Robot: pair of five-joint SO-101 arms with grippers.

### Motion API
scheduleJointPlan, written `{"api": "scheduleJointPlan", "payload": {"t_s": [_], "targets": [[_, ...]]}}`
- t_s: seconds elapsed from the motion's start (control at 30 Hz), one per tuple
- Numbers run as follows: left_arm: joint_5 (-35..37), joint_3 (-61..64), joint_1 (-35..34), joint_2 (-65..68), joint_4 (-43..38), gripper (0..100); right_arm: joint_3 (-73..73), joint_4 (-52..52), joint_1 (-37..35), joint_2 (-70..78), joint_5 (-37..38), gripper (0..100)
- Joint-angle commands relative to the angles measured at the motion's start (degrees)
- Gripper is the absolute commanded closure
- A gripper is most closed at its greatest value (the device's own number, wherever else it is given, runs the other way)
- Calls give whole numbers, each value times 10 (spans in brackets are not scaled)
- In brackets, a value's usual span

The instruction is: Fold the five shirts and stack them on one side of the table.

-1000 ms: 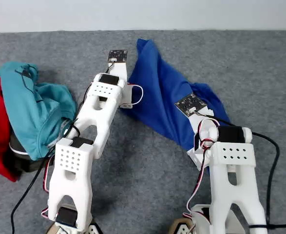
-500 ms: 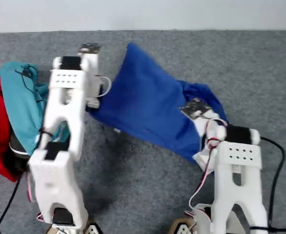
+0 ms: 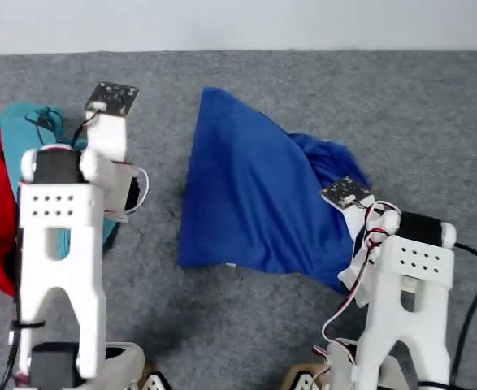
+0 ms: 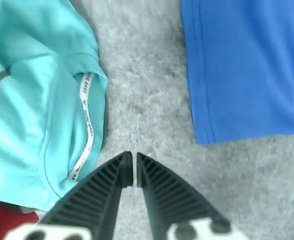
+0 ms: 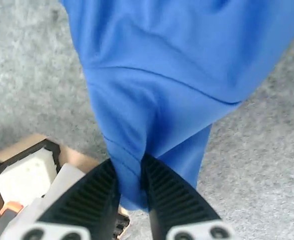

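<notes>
The right gripper (image 5: pixel 130 182) grasps a bunched edge of the blue shirt (image 3: pixel 246 203), which spreads across the table toward its 10 o'clock. The left gripper (image 4: pixel 134 169), clenched on nothing, hangs with the teal shirt (image 4: pixel 31 100) at its 9 o'clock.

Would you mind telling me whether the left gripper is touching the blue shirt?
Apart. The left wrist view shows bare grey table between the left gripper and the blue shirt.

A fixed high camera looks down over the table (image 3: pixel 433 106). Both wrist cameras face it from close up; all views share the blue shirt (image 3: pixel 246 195).
</notes>
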Motion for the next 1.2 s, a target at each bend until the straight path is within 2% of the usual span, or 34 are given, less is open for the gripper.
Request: {"api": "scheduleJointPlan", "payload": {"t_s": [0.0,0.1,0.23,0.33,0.57,0.77,1.03,1.17], "targets": [[-6,41,30,-14,-26,986,-3,18,-22,-15,6,983],[-6,52,87,36,-28,940,-3,32,-41,-10,3,968],[-6,48,152,132,-62,849,-3,35,-41,-9,2,864],[-6,44,166,206,-95,829,-1,35,-43,-13,2,817],[-10,44,167,312,-113,829,79,6,-43,-15,2,821],[-35,49,178,332,-113,839,127,-34,-43,-15,2,822],[-37,44,185,421,-166,984,128,-36,-43,-15,2,822],[-37,44,185,440,-163,987,126,-36,-42,-15,2,822]]}}
